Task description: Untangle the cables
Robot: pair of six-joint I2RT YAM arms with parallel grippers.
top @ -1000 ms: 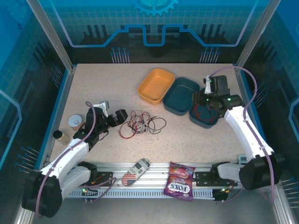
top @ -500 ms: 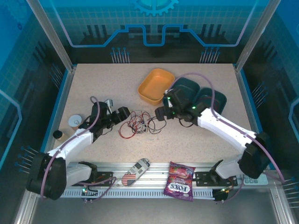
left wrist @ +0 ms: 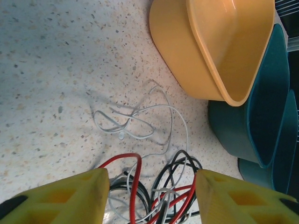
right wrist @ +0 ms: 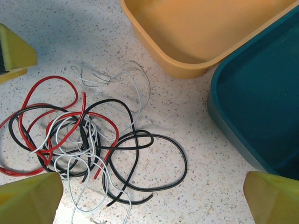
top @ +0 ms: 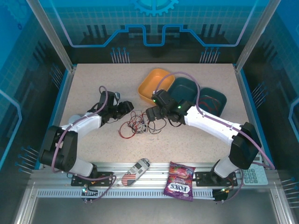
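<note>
**Q:** where's the tangle sitting rn?

**OP:** The cables [top: 140,125] are lying in one knot on the table [top: 93,79], about mid-board, just on the near side of the orange bin [top: 156,84]. The red cable [right wrist: 56,80], black cable [right wrist: 180,149] and white cable [right wrist: 142,86] are all looping thru each other. The white one is trailing a loose loop out toward the orange bin, and the black one is throwing a big loop toward the teal bin [right wrist: 261,93].

**Q:** and ur grippers? holding anything?

**OP:** Nope. My left gripper [left wrist: 152,196] is hanging at the knot's left edge w/ its fingers apart, clamping nothing. The wires are showing btw the two fingers on the left wrist cam, but I can't tell if they're touching. My right gripper [right wrist: 152,200] is hovering over the opposite side w/ its jaws spread wide, also gripping nothing. So the pile is sitting btw both of them.

**Q:** other stuff nearby?

**OP:** A 2nd teal bin [top: 212,100] is sitting beside the first. A snack bag [top: 180,186] and a remote [top: 135,170] are lying on the rail at the near edge, well apart from the wires.
</note>
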